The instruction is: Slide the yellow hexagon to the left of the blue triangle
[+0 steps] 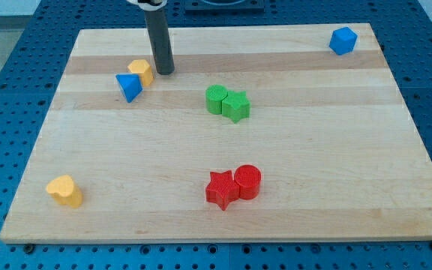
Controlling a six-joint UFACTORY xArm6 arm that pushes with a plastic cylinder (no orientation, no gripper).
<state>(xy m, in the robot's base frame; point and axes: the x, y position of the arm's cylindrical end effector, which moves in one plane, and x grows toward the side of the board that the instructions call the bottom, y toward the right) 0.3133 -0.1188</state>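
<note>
The pale wooden worktop (313,165) carries a yellow hexagon (141,71) touching a blue triangle (128,87), two green blocks (227,102), a red star (220,189), a red cylinder (247,181), a blue cube (343,40), and a yellow block (64,190), perhaps heart-shaped.

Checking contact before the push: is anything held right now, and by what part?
Nothing is held. My tip stands just right of the yellow hexagon, which sits against the blue triangle.

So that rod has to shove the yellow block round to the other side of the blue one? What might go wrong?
1. The yellow hexagon touches the blue triangle, so a push from my tip, just to the hexagon's right in the view, may drag the triangle along.
2. Both sit near the board's top-left; a long shove could carry the hexagon toward the left edge.
</note>
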